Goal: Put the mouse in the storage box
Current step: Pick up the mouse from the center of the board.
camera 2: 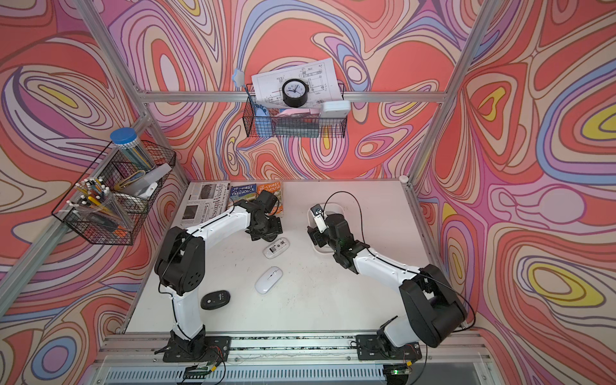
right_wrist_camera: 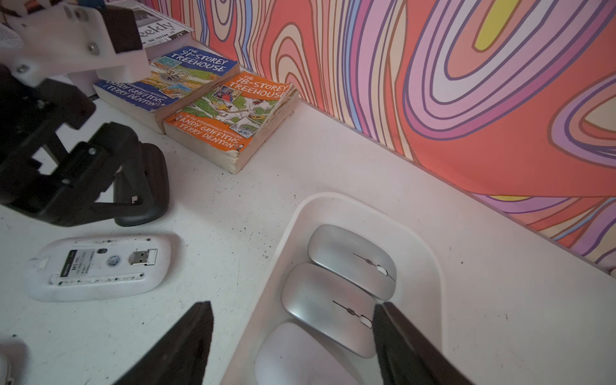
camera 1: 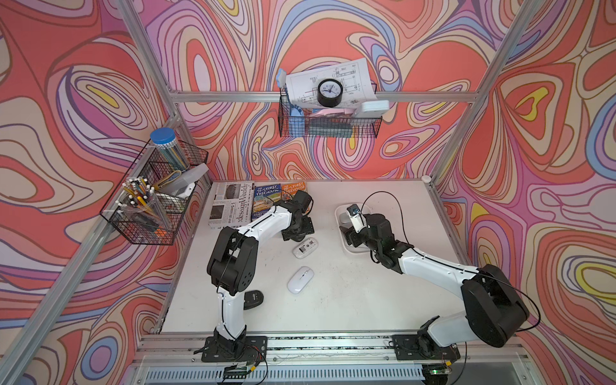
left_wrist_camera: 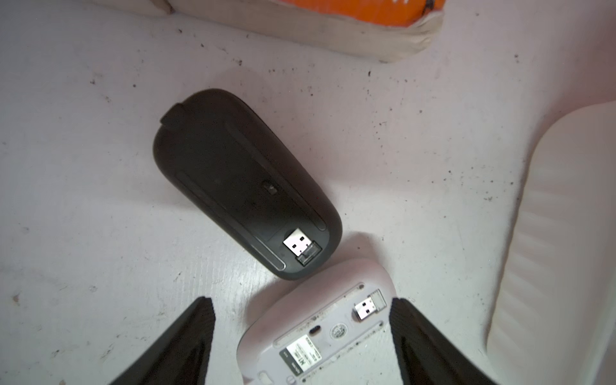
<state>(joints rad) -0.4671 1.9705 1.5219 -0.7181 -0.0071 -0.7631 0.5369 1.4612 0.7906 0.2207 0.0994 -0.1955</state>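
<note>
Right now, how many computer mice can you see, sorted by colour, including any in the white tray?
Black plastic mice: 2
White plastic mice: 3, one inside the shallow white plastic storage box
Silver metallic mice: 2, both in the storage box
Total: 7

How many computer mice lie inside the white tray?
3 in the shallow white plastic tray: far silver mouse, middle silver mouse, pale white mouse nearest; more may be hidden.
</note>
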